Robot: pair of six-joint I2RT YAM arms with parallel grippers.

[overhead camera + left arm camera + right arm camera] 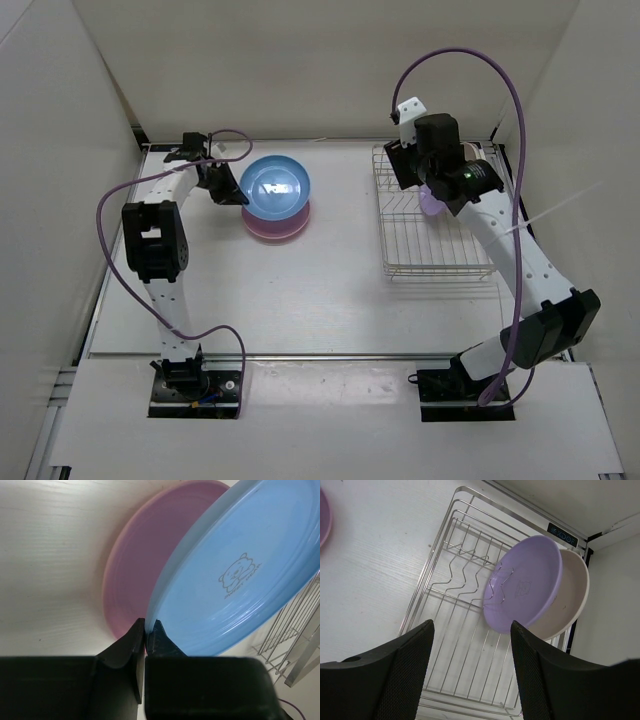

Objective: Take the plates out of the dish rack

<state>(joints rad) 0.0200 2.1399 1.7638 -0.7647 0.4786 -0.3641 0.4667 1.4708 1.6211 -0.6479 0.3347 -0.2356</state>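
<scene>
Table point(330, 300): white, bears all items. Dish rack point(435, 245): silver wire, sits at 2 o'clock on the table. Purple plate point(522, 585) and cream plate point(572, 600) stand on edge among the rack's prongs, the purple leaning against the cream. Pink plate point(275, 228) lies flat on the table at 11 o'clock, and the blue plate point(275, 187) is tilted over it. Left gripper point(146, 630): clenched on the blue plate's rim. Right gripper point(471, 627): above the rack, jaws parted, grasping nothing.

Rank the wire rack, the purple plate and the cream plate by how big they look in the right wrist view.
1. dish rack
2. purple plate
3. cream plate: only a crescent shows behind the purple one, so its lower rank is unsure.
</scene>
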